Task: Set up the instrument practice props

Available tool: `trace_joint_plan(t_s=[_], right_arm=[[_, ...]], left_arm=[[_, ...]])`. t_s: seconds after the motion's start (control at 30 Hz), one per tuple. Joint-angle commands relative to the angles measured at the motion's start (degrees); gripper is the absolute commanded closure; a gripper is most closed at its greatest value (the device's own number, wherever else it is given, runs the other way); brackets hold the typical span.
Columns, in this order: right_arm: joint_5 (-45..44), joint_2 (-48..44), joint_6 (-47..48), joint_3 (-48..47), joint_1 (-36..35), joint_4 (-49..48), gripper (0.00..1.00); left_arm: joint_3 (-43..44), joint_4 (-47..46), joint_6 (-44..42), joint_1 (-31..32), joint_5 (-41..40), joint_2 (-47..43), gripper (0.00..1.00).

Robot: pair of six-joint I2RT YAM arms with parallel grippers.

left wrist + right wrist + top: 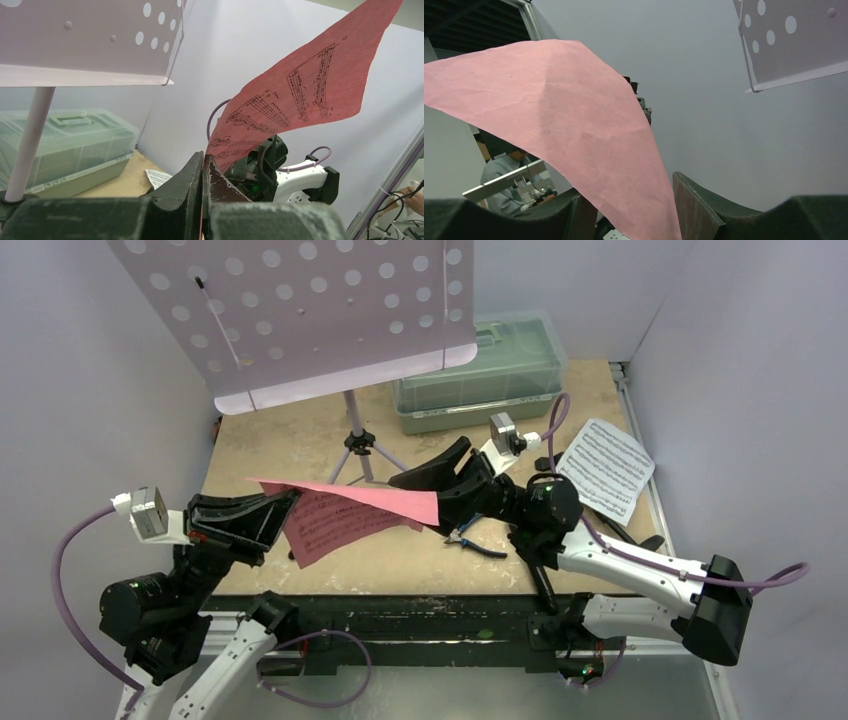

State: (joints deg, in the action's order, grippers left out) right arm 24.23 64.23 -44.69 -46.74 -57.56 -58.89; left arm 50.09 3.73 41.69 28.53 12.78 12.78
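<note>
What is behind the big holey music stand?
A translucent green toolbox; the music stand covers its left end and anything else back there.

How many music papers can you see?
2. The pink sheet is in the air, pinched by the left gripper; the white sheet lies on the table, far right. More could hide behind the music stand.

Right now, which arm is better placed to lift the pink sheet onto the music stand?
Probably the left. The left gripper is clamped shut on the pink sheet, so it could carry it to the music stand. The right gripper stands open around the sheet's far corner, gripping nothing yet.
</note>
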Motion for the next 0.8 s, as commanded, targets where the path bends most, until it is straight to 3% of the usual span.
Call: trace_joint_plan(t_s=[0.0, 0.33, 0.37, 0.47, 0.5, 0.53, 0.6, 0.77], right_arm=[[2.47, 0.01, 0.86, -2.35, 0.43, -0.61, 0.45], [-1.11, -1.17, 2.43, -1.56, 0.73, 2.19, 0.79], [-2.66, -1.96, 3.67, -1.64, 0.89, 4.79, 0.82], [-8.61, -5.85, 9.16, -2.37, 1.59, 15.7, 0.91], [-9.95, -7.63, 11.9, -3.1, 1.8, 19.77, 0.95], [-11.24, -8.92, 14.57, -4.02, 1.91, 23.49, 1.0], [-13.16, -10.92, 18.97, -5.85, 1.93, 28.44, 1.0], [-14.33, -10.87, 22.12, -12.32, 2.01, 33.24, 1.0]], left_arm=[[-0.37, 0.58, 1.68, 0.12, -0.27, -0.54, 1.0], [-0.66, 2.92, 1.96, 0.11, -1.74, -0.61, 1.0], [0.16, 5.03, 1.21, 0.12, -2.5, -0.29, 0.93], [5.09, 16.47, -1.8, 0.12, -7.24, 1.78, 0.56], [6.96, 22.3, -3.03, 0.12, -9.95, 2.5, 0.48], [8.81, 25.86, -4.66, 0.12, -11.75, 3.2, 0.42], [11.89, 31.64, -7.69, 0.12, -15.19, 4.32, 0.34], [16.9, 34.6, -10.93, 0.12, -22.43, 6.59, 0.27]])
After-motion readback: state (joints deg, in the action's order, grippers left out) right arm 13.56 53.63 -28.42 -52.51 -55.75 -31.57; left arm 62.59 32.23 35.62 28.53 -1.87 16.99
